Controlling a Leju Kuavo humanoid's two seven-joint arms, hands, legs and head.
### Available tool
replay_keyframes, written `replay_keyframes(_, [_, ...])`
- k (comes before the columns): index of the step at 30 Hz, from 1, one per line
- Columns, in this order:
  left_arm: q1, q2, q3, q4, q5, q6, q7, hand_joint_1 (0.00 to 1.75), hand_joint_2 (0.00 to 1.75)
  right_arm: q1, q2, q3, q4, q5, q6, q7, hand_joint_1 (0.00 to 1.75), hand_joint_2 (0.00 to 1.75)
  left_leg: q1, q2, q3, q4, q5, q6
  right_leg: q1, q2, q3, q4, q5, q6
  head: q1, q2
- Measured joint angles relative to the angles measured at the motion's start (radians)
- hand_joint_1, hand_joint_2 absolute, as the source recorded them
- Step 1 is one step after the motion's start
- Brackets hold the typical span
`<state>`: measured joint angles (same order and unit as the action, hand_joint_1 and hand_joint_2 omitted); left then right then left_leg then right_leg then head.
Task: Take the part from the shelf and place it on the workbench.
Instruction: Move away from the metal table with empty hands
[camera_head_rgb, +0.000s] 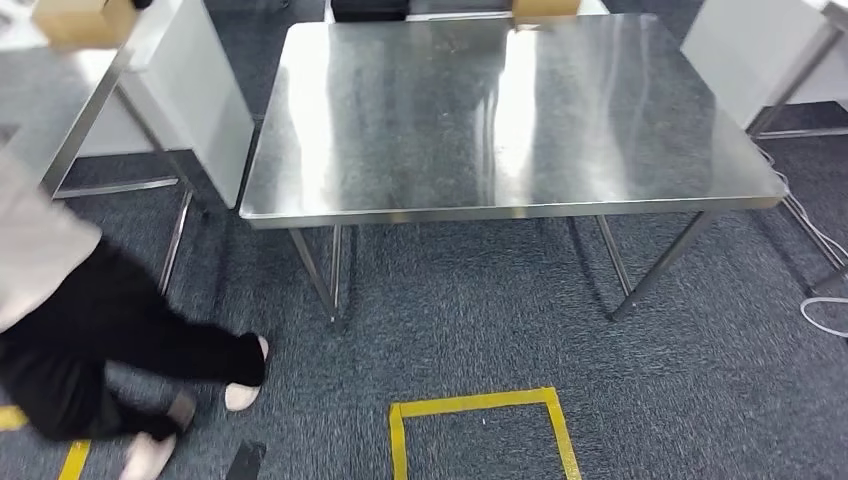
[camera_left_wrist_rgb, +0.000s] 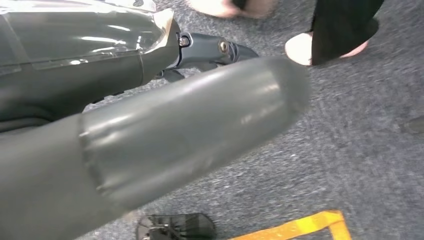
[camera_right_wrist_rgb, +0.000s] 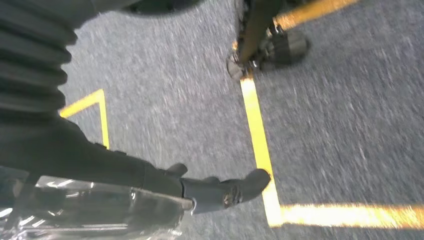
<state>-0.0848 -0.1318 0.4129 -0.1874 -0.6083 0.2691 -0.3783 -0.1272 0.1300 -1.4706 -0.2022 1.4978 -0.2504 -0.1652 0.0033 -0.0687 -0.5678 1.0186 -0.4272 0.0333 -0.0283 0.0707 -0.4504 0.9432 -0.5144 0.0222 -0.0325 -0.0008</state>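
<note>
Past the workbench's (camera_head_rgb: 500, 110) far-left corner sat a cardboard box (camera_head_rgb: 80, 20). Whether it held the part I could not tell. It lay forward and to the left, nearer the left hand (camera_left_wrist_rgb: 175, 135). The wrist views added the low-hanging left and right hand (camera_right_wrist_rgb: 165, 180) over carpet. Whether their fingers were apart or clamped was unclear.
</note>
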Motion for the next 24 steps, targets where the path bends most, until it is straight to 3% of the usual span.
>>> replay_keyframes(1, [-0.001,-0.001,0.0,0.0,0.0,0.0,0.001,0.0,0.0,0.001,0.0,0.0,0.0,0.0,0.0,0.0,0.0,0.0,0.001,0.011,0.006,-0.012,0.002,0.004,0.0,0.007,-0.003,-0.002,0.0,0.006,-0.003,0.0])
replay_keyframes(3, [-0.007,-0.004,0.0,-0.001,0.001,0.0,0.002,0.0,0.0,0.001,-0.002,0.0,0.0,0.0,0.001,0.0,0.0,0.0,0.005,0.033,0.028,-0.058,-0.002,0.014,0.006,-0.009,-0.031,0.031,-0.02,0.009,-0.001,0.0])
replay_keyframes(6, [-0.011,-0.007,0.001,-0.001,0.001,-0.002,0.004,0.0,0.0,-0.002,-0.005,0.0,0.0,0.0,0.002,-0.001,0.0,0.0,0.007,0.069,0.043,-0.088,-0.011,0.02,0.006,-0.053,-0.148,0.232,-0.084,0.008,0.005,0.0])
replay_keyframes(7, [-0.011,-0.008,0.001,-0.001,0.001,-0.003,0.005,0.0,0.0,-0.001,-0.006,0.0,0.0,0.0,0.002,-0.001,0.0,0.0,0.007,0.08,0.044,-0.087,-0.012,0.02,0.005,-0.057,-0.181,0.285,-0.091,0.013,0.005,0.0])
replay_keyframes(8, [-0.012,-0.009,0.001,-0.001,0.001,-0.003,0.006,0.0,0.0,0.002,-0.008,0.0,0.0,0.0,0.002,-0.001,0.0,0.0,0.007,0.09,0.044,-0.086,-0.013,0.018,0.004,-0.059,-0.196,0.302,-0.083,0.022,0.005,0.0])
replay_keyframes(9, [-0.012,-0.01,0.001,-0.001,0.001,-0.004,0.006,0.0,0.0,0.004,-0.01,0.0,0.0,0.0,0.002,-0.001,0.0,0.0,0.008,0.099,0.044,-0.083,-0.015,0.016,0.001,-0.062,-0.193,0.284,-0.063,0.032,0.005,0.0])
replay_keyframes(11, [-0.013,-0.011,0.001,-0.001,0.001,-0.004,0.007,0.0,0.0,0.005,-0.014,0.0,0.0,-0.001,0.002,0.0,0.0,0.0,0.01,0.115,0.043,-0.069,-0.023,0.004,-0.005,-0.094,-0.133,0.145,0.004,0.051,0.006,0.0])
replay_keyframes(12, [-0.014,-0.012,0.001,-0.001,0.0,-0.004,0.007,0.0,0.0,0.003,-0.014,0.0,0.0,-0.003,0.003,0.002,0.0,0.0,0.008,0.122,0.041,-0.059,-0.029,-0.004,-0.004,-0.111,-0.106,0.085,0.028,0.053,0.007,0.0])
replay_keyframes(13, [-0.016,-0.011,0.001,-0.001,-0.001,-0.005,0.008,0.0,0.0,0.001,-0.013,0.0,0.0,-0.005,0.003,0.004,0.0,0.0,0.006,0.128,0.04,-0.051,-0.035,-0.012,-0.003,-0.122,-0.089,0.044,0.044,0.049,0.007,0.0])
replay_keyframes(14, [-0.017,-0.011,0.0,-0.001,-0.004,-0.006,0.008,0.0,0.0,0.0,-0.012,0.0,0.001,-0.008,0.003,0.007,0.0,0.0,0.003,0.134,0.039,-0.045,-0.039,-0.018,0.0,-0.124,-0.09,0.038,0.046,0.04,0.007,0.0])
replay_keyframes(17, [-0.02,-0.011,0.0,-0.001,-0.013,-0.009,0.01,0.0,0.0,0.0,-0.012,0.0,0.001,-0.017,0.002,0.014,0.0,0.0,0.007,0.145,0.036,-0.033,-0.05,-0.031,-0.002,-0.096,-0.102,0.045,0.054,0.016,0.006,0.0])
replay_keyframes(19, [-0.022,-0.01,0.0,-0.001,-0.017,-0.012,0.011,0.0,0.0,0.001,-0.012,0.0,0.001,-0.02,0.001,0.016,0.0,0.0,0.012,0.119,0.012,0.028,-0.101,-0.039,-0.006,-0.078,-0.105,0.046,0.064,0.0,0.005,0.0])
replay_keyframes(21, [-0.021,-0.01,-0.001,-0.001,-0.019,-0.015,0.011,0.0,0.0,0.001,-0.011,0.0,0.001,-0.022,-0.001,0.016,0.0,0.0,0.014,0.086,-0.038,0.154,-0.18,-0.043,-0.001,-0.062,-0.114,0.046,0.073,-0.013,0.004,0.0])
replay_keyframes(22, [-0.021,-0.01,-0.001,-0.001,-0.02,-0.016,0.011,0.0,0.0,0.001,-0.011,0.0,0.001,-0.023,-0.001,0.016,0.0,0.0,0.014,0.079,-0.061,0.212,-0.206,-0.042,0.002,-0.052,-0.119,0.047,0.076,-0.016,0.004,0.0])
replay_keyframes(23, [-0.021,-0.01,-0.001,-0.001,-0.02,-0.016,0.011,0.0,0.0,0.002,-0.01,0.0,0.001,-0.024,-0.001,0.017,0.0,0.0,0.014,0.076,-0.072,0.243,-0.213,-0.04,0.005,-0.041,-0.123,0.047,0.08,-0.017,0.004,0.0])
replay_keyframes(24, [-0.021,-0.01,-0.002,-0.001,-0.02,-0.016,0.011,0.0,0.0,0.003,-0.01,0.0,0.001,-0.026,-0.002,0.017,0.0,0.0,0.013,0.073,-0.064,0.235,-0.199,-0.035,0.008,-0.028,-0.126,0.047,0.083,-0.017,0.004,0.0])
